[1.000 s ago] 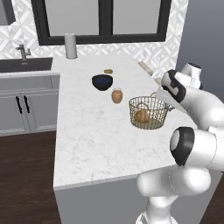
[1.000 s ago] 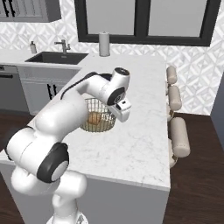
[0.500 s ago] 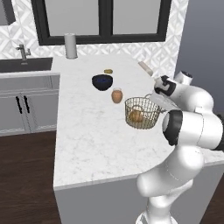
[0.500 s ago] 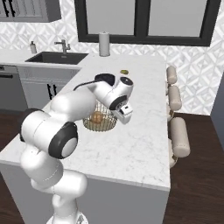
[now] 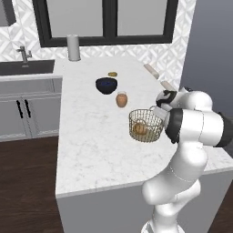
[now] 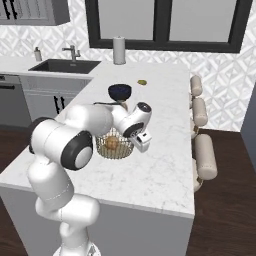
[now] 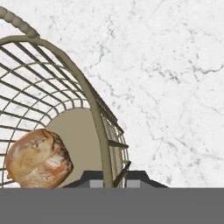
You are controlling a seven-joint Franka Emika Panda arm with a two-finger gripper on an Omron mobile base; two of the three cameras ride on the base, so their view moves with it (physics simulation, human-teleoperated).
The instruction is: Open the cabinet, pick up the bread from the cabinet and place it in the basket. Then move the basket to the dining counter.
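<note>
- The wire basket (image 5: 145, 126) is being gripped at its rim by the gripper (image 7: 114, 180), the jaws being pressed together on the brass-coloured wire, one finger inside the wall and one outside, as is being shown in the hand view.
- The bread (image 7: 38, 159), a lumpy golden-brown bun, is being carried inside the basket, resting on its beige base against the wire wall.
- The basket is being held over the white, grey-veined dining counter (image 5: 91, 136), near the edge where the arm is standing; whether its base is touching the marble cannot be told.
- In the right base view the basket (image 6: 114, 146) is being partly hidden by the arm's bent white elbow, with the bread (image 6: 112, 144) visible through the wires.
- A dark blue bowl (image 5: 106, 85) and a small orange-brown cup (image 5: 121, 99) are being left standing farther back on the same counter, apart from each other and from the basket.
- A grey paper-towel roll (image 5: 73, 47) is standing upright at the far end of the marble, below the black-framed window.
- A sink (image 6: 65, 65) is being shown set into the adjoining worktop.
</note>
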